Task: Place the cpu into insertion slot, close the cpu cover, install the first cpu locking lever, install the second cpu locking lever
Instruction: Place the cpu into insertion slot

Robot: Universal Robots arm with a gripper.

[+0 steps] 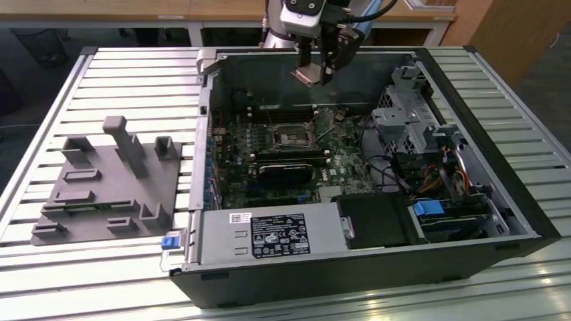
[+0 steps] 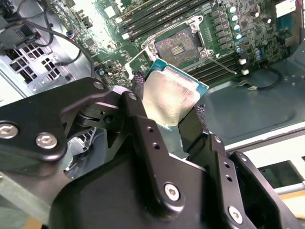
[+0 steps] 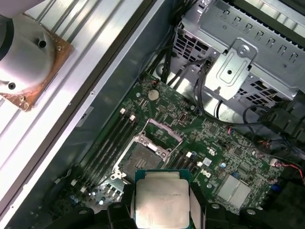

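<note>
Exterior view: black two-finger pincer [image 1: 317, 75] suspended over the far end of the open black computer case [image 1: 357, 284]. Clamped on the small flat square cpu with pale silver-beige metal face [image 1: 309, 75]. In both wrist views, fingers [image 2: 143, 119] pressed against two opposite edges of the chip, metal face turned toward the cameras. Held clear of the board, touching nothing else.

Small square black insertion slot with thin silver rim [image 3: 138, 160] located below the pincer and apart from it, on the green circuit board [image 3: 224, 152]; uncovered, contact field exposed. Thin square silver metal cpu cover [image 3: 164, 132] apparently swung open at the socket's edge in the first wrist view. Long black memory slots [image 3: 112, 143] just beside the socket.

Grey moulded fixture plate [image 1: 98, 194] well apart from the pincer, outside the case on the slatted metal table [image 1: 116, 73].
</note>
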